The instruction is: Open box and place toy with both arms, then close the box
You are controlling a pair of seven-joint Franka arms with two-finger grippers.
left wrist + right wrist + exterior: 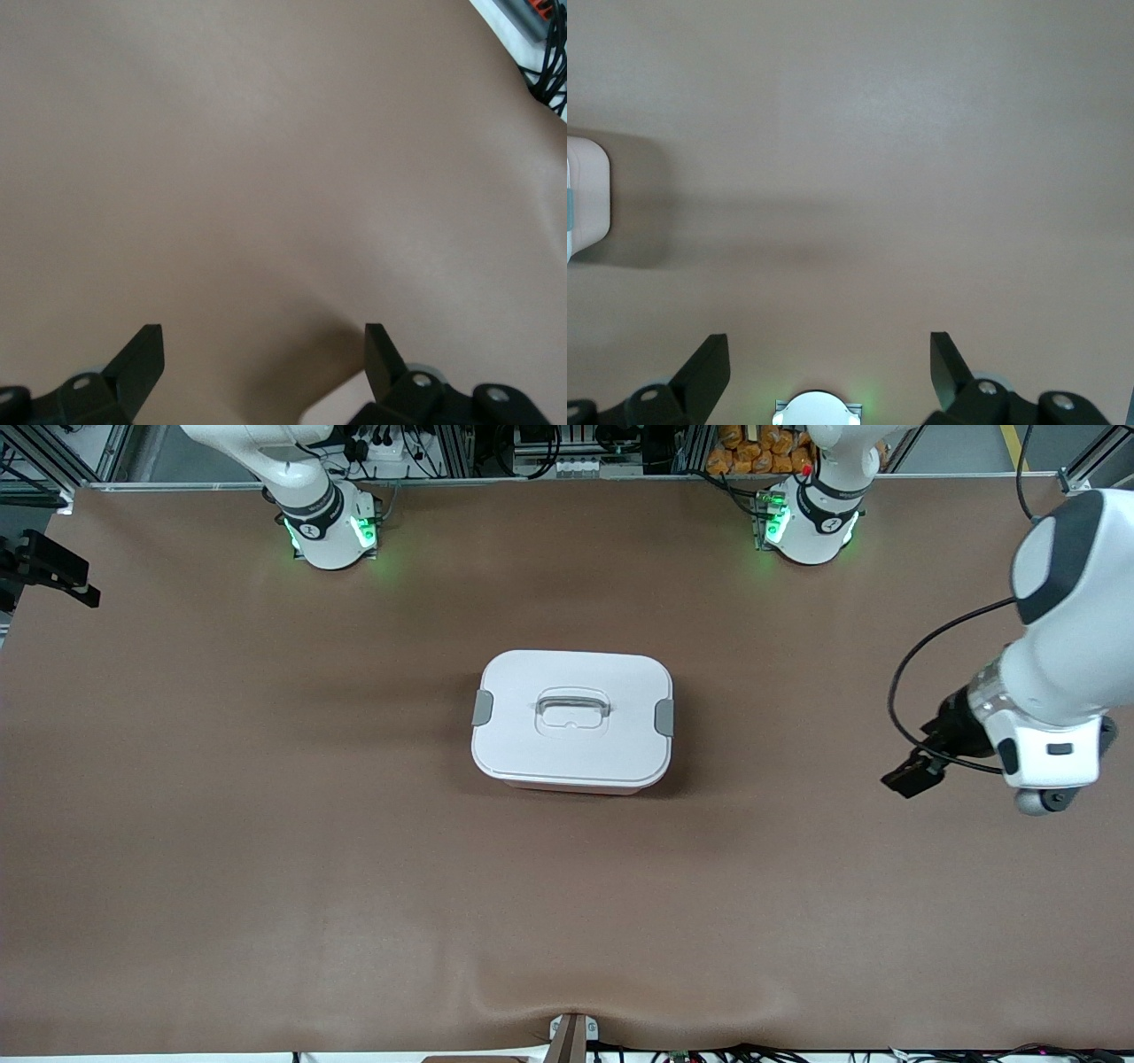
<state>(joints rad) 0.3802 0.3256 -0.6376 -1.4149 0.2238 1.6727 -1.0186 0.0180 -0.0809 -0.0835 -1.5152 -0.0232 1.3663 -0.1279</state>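
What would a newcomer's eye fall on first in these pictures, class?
The pale box with its white lid shut and grey side clips, alone mid-table on the brown cover. Next, the left arm, with its open left hand over bare table at its own end. The right hand, also open, hangs over bare table with the box in its view.

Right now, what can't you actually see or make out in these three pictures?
- Inside of the box: hidden in the front view by its shut white lid.
- Toy: in no view.
- Box in the right wrist view: only a corner, cut by the edge.
- Right pincer, open: front view's edge cuts it off.
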